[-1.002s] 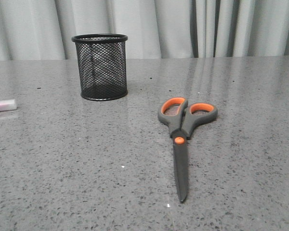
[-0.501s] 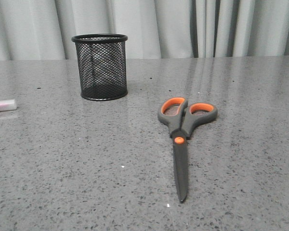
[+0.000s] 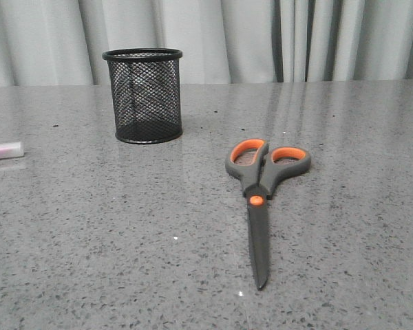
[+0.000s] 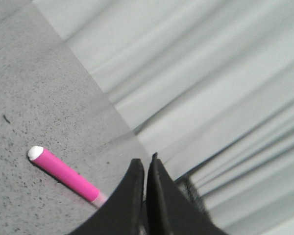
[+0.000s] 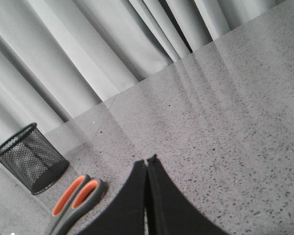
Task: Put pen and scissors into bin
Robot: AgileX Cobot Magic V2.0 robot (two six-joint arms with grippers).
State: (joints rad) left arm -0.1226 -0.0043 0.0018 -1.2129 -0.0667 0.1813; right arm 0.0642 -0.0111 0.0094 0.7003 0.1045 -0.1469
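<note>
The black mesh bin (image 3: pixel 143 95) stands upright at the table's back left. The scissors (image 3: pixel 260 196) lie closed on the table right of centre, orange-lined handles toward the bin, blade tip toward the front. Only the pale cap end of the pen (image 3: pixel 4 150) shows at the front view's left edge. In the left wrist view the magenta pen (image 4: pixel 64 175) lies on the table beside my left gripper (image 4: pixel 145 161), which is shut and empty. My right gripper (image 5: pixel 147 161) is shut and empty above the table, with the scissors' handles (image 5: pixel 76 197) and the bin (image 5: pixel 31 158) beyond it. Neither gripper shows in the front view.
The table is grey speckled stone (image 3: pixel 124 240). Pale grey curtains (image 3: pixel 261 38) hang behind its far edge. The bin's mesh edge (image 4: pixel 188 188) shows just behind my left fingers.
</note>
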